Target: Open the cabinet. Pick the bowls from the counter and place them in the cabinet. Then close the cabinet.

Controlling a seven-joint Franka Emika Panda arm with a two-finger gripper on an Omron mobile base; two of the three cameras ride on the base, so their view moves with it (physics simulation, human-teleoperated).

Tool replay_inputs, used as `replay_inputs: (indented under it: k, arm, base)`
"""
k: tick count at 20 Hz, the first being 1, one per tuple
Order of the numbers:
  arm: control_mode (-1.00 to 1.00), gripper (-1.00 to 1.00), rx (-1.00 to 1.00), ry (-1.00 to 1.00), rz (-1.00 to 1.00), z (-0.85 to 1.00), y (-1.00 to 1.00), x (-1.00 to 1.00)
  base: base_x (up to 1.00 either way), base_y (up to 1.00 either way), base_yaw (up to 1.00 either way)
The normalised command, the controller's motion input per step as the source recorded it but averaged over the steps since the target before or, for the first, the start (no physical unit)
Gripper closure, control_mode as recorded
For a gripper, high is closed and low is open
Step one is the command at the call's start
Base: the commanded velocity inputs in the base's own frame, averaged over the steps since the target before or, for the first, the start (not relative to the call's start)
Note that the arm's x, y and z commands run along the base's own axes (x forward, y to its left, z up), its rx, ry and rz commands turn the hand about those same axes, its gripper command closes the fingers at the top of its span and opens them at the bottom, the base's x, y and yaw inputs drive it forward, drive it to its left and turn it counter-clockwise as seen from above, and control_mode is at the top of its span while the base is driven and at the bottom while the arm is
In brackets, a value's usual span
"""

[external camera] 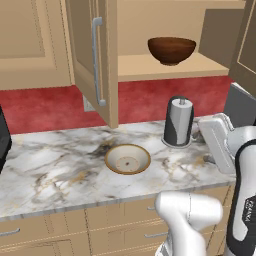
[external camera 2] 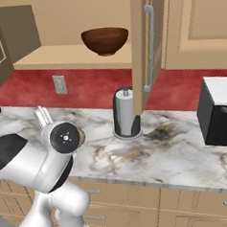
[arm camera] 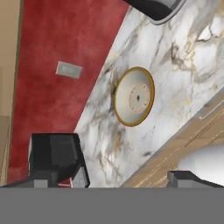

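- My gripper point(arm camera: 118, 177) stood with its jaws spread as wide as they go, and nothing was between them; the two dark fingertips point(arm camera: 186, 178) poked up at the bottom of the hand view.
- From there I looked down at the cream bowl point(arm camera: 134, 96), which sat upright on the marble counter point(arm camera: 183, 74) with clear worktop all around it, touching nothing else.
- In the left base view that same cream bowl point(external camera: 127, 159) lay about midway between the counter's front and back edges, well left of the grey canister point(external camera: 178, 121).
- The cabinet point(external camera: 165, 67) was open, its left door point(external camera: 92, 55) swung out over the counter.
- The brown wooden bowl point(external camera: 171, 50) already rested upright on the cabinet's bottom shelf.
- A wall outlet point(external camera 2: 59, 84) was set in the red backsplash point(external camera 2: 89, 88).
- Small dark lettering ran along my forearm point(external camera: 246, 210), too tiny to read.
- A black appliance point(external camera 2: 220, 110) sat at the counter's right end.
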Motion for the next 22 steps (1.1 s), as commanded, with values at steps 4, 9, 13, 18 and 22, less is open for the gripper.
replay_inputs:
  k: [4, 9, 13, 18, 22]
  arm:
    - [-1.00, -1.00, -0.11, 0.03, 0.07, -0.13, 0.31, 0.48]
    - [-1.00, -1.00, -0.15, 0.09, 0.08, -0.28, 0.16, 0.36]
    - [-1.00, -1.00, -0.16, 0.12, 0.06, -0.38, 0.00, 0.23]
    - [-1.00, -1.00, -0.11, 0.08, 0.05, -0.34, 0.01, 0.24]
    - [-1.00, -1.00, -0.07, 0.08, 0.03, -0.37, 0.06, 0.22]
  base:
    - [0.00, 0.00, 0.00]
    - [0.00, 0.00, 0.00]
    - [0.00, 0.00, 0.00]
    - [0.00, 0.00, 0.00]
    - [0.00, 0.00, 0.00]
